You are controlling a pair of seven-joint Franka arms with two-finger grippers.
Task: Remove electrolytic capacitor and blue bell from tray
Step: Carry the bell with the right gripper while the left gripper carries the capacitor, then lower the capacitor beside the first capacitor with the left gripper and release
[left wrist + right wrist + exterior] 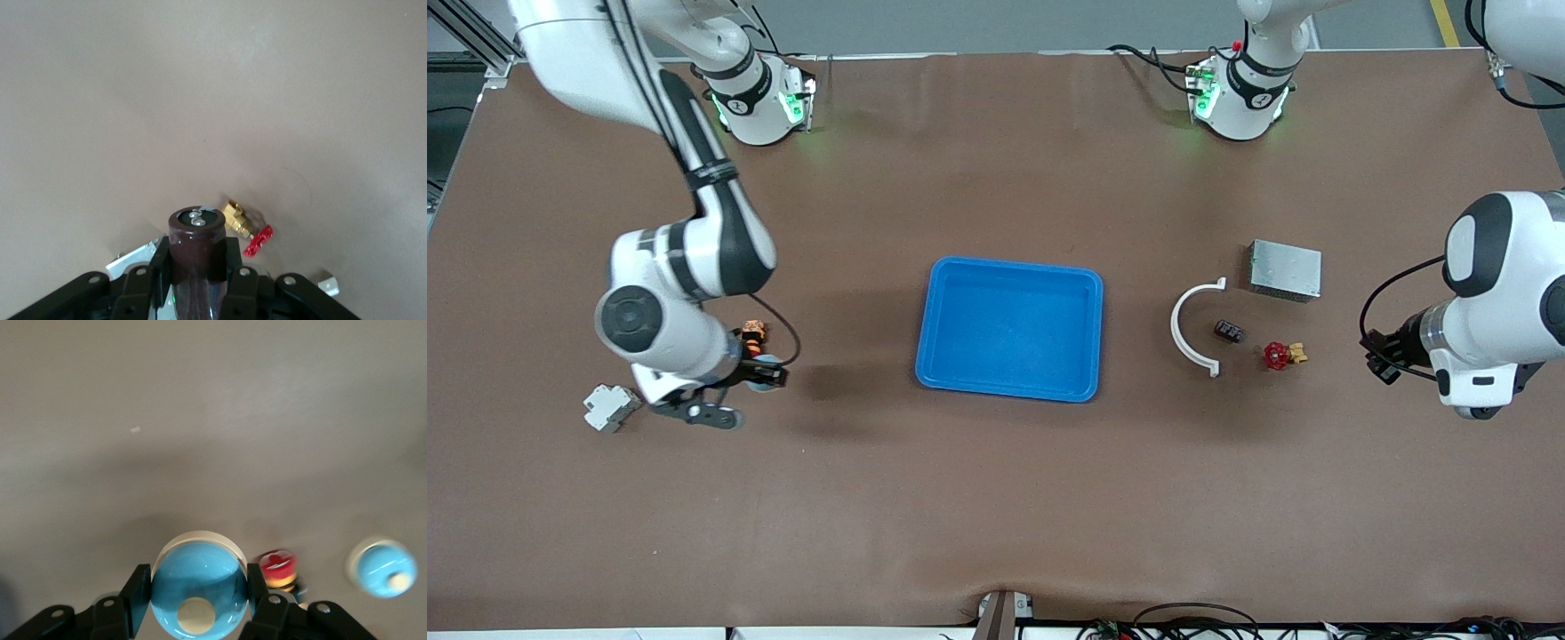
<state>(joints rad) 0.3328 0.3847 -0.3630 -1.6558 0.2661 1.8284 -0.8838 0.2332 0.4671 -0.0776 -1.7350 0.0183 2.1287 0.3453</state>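
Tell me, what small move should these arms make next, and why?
Probably lower and let go. The blue tray is already bare, the left gripper is shut on the electrolytic capacitor over the table's left-arm end, and the right gripper is shut on the blue bell over the other end.

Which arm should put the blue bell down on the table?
Right. Its tool is shut on the blue bell, outside the tray, over bare table. The left tool is busy gripping the capacitor.

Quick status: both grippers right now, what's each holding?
Left gripper: shut on the electrolytic capacitor.
Right gripper: shut on the blue bell.
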